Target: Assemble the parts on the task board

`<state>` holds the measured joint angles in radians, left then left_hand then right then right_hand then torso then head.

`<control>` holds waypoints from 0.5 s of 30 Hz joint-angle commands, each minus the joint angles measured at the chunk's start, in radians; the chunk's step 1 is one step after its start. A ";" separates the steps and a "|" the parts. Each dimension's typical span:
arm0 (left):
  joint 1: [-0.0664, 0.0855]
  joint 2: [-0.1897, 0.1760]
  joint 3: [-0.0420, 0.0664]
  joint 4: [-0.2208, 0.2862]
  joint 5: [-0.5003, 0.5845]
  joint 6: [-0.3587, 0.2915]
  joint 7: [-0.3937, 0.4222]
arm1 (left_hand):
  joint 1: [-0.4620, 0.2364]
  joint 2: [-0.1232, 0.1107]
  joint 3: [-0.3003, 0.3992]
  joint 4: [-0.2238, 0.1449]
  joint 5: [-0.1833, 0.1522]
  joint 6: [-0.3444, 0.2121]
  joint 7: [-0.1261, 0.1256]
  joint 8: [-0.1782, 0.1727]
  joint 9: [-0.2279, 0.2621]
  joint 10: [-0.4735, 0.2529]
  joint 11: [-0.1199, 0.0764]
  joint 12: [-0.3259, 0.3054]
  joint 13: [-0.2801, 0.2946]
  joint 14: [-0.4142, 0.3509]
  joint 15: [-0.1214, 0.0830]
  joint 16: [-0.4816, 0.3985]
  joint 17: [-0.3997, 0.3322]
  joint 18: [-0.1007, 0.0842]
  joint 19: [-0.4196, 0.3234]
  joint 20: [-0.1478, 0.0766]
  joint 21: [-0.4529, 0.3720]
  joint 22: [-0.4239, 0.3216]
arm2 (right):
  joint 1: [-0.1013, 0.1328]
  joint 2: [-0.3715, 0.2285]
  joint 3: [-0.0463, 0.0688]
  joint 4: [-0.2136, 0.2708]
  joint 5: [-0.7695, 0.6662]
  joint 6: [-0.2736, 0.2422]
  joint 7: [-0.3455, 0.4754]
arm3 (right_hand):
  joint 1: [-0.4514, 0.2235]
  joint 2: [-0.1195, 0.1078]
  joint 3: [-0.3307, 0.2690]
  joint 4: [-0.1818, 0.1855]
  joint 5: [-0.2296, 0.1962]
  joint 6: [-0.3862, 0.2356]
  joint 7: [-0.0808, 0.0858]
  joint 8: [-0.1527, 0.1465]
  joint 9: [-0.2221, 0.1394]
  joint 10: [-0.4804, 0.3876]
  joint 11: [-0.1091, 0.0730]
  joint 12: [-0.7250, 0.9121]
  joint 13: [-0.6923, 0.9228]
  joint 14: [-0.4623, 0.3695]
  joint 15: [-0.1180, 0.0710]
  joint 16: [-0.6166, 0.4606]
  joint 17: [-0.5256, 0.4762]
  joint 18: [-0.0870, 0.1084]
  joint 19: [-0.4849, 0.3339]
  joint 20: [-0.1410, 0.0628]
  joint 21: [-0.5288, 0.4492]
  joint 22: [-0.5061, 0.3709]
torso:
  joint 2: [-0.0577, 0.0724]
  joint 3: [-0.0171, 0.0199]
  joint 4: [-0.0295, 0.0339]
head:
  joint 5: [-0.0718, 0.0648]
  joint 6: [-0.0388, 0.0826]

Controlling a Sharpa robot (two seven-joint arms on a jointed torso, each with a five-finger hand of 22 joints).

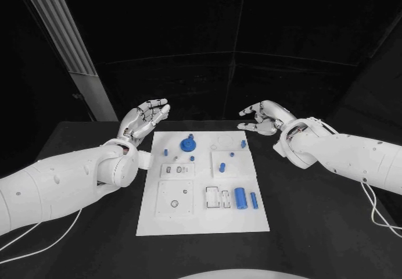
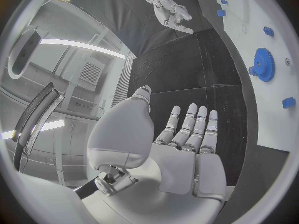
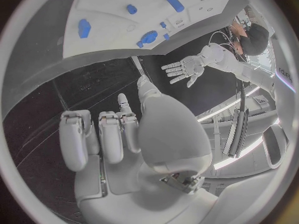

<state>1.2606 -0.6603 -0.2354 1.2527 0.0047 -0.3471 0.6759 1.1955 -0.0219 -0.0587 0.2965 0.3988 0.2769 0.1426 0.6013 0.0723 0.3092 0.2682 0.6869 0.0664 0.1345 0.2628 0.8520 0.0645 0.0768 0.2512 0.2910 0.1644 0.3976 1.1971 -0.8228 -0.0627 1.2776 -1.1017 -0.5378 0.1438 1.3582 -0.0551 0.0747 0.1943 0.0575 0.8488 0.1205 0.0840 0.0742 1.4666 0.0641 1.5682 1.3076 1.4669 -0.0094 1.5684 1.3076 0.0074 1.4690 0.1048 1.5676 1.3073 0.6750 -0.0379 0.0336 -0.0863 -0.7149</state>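
The white task board (image 1: 204, 221) lies in the middle of the black table. A blue gear (image 1: 189, 144) stands near its far end, also seen as the gear (image 2: 264, 63) and the gear (image 3: 148, 37). A blue cylinder (image 1: 240, 197) and a thin blue bar (image 1: 254, 200) lie at the board's near right. Small blue pegs (image 1: 222, 167) dot the middle. My left hand (image 1: 144, 119) hovers off the board's far left corner, fingers spread, holding nothing. My right hand (image 1: 264, 116) hangs past the far right corner, fingers loosely apart, empty.
A pale pillar (image 1: 79, 64) rises behind the table at the far left. Bare black table (image 1: 326, 221) lies on both sides of the board. White cables (image 1: 377, 209) trail from my right arm.
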 commanded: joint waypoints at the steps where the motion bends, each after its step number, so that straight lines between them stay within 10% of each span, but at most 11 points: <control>1: 0.001 -0.003 0.000 0.000 -0.006 0.013 0.283 | -0.001 0.008 0.003 -0.002 0.001 -0.009 0.156 0.007 -0.001 -0.006 0.000 0.004 -0.001 -0.004 0.002 0.007 0.000 0.015 -0.009 -0.002 -0.006 -0.002 | -0.009 0.000 0.000 -0.011 0.016 0.045 -0.014 | 0.011 -0.001 -0.008 -0.002 -0.005 -0.006 0.001 -0.003 0.000 0.104 -0.006 0.003 0.263 0.104 -0.005 0.002 0.263 -0.007 0.102 -0.007 0.003 0.263 | 0.000 -0.0001 -0.0020 | -0.002 0.001; 15: -0.002 -0.007 0.000 -0.001 -0.006 0.013 0.282 | -0.001 0.008 0.003 -0.002 0.001 -0.009 0.156 0.007 -0.001 -0.006 0.000 0.004 -0.001 -0.004 0.002 0.007 0.000 0.015 -0.009 -0.002 -0.006 -0.002 | -0.049 0.006 0.000 -0.032 -0.100 0.120 -0.107 | 0.029 -0.013 -0.013 -0.005 -0.006 -0.009 0.003 -0.004 0.001 0.104 -0.004 0.003 0.263 0.104 -0.005 0.002 0.263 -0.007 0.102 -0.008 0.003 0.263 | 0.000 -0.0024 0.0004 | -0.007 -0.005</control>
<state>1.2569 -0.6661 -0.2354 1.2511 0.0046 -0.3458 0.6759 1.1955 -0.0220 -0.0587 0.2965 0.3988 0.2770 0.1426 0.6047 0.0724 0.3092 0.2681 0.6869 0.0664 0.1345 0.2628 0.8520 0.0645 0.0769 0.2476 0.2875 0.1644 0.3969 1.1491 -0.8179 -0.0629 1.2467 -1.1335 -0.4643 0.0822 1.3779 -0.0666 0.0667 0.1913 0.0575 0.8447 0.1235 0.0840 0.0742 1.4666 0.0642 1.5682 1.3076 1.4669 -0.0093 1.5684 1.3075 0.0075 1.4689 0.1049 1.5676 1.3073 0.6750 -0.0397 0.0333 -0.0940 -0.7189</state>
